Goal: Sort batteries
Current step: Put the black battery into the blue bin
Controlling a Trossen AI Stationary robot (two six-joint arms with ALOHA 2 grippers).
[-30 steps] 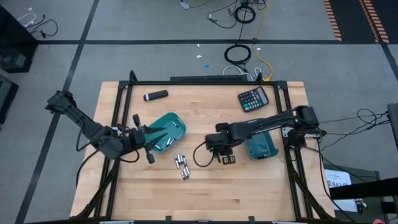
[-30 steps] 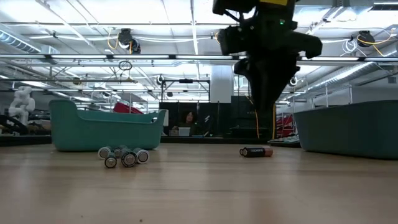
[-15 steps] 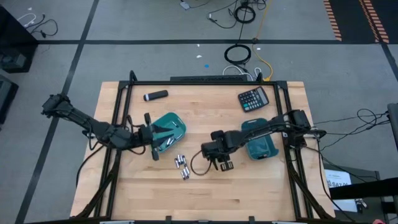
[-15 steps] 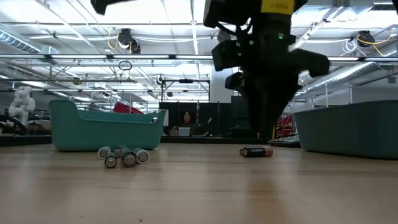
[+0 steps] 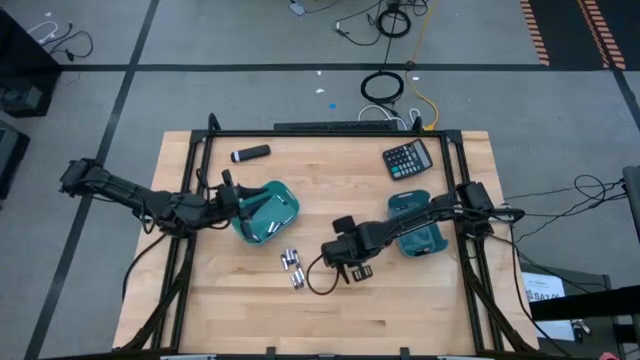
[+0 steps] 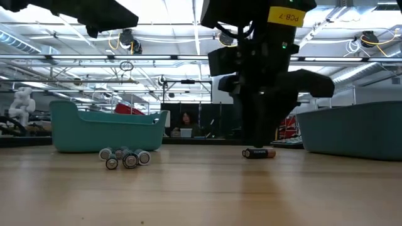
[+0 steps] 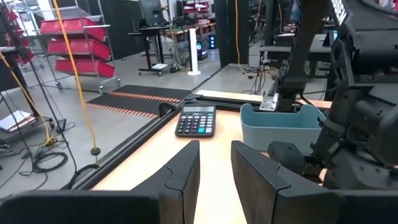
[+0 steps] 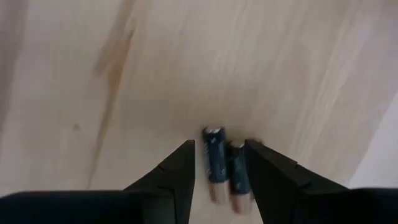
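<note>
Low view, nearest the lens: a cluster of silvery-white batteries (image 6: 125, 157) lies loose on the wooden table (image 6: 201, 194), lower left of frame, w/ one teal bin (image 6: 103, 130) behind it. In the high view the same cluster (image 5: 292, 266) sits centre frame, just below-right of that bin (image 5: 265, 212).

Next back: two thin dark batteries (image 8: 222, 163), side by side & touching, seen in the right wrist view between the right gripper's fingers (image 8: 179, 169). Right gripper (image 8: 219, 171) is spread, one finger each side of the pair, not yet closed on them. Their long axes look roughly parallel to the fingers, so a squeeze would prob. press across both at once; taking just one looks awkward. In the low view they read as one dark cylinder w/ a copper end (image 6: 259, 152), lying flat at centre right, right under the arm. High view puts the right gripper (image 5: 357, 267) right of the silvery cluster, near but apart. So the right arm is the nearer one for the dark pair, by far.

Further back, right side: second teal bin (image 5: 418, 224), close behind the right arm.

Left gripper (image 7: 216, 169) is nearly closed & empty, above the left bin; high view (image 5: 232, 197) shows it at that bin's upper-left rim. Its camera looks across to a calculator (image 7: 196, 119) at the table's far edge.
</note>
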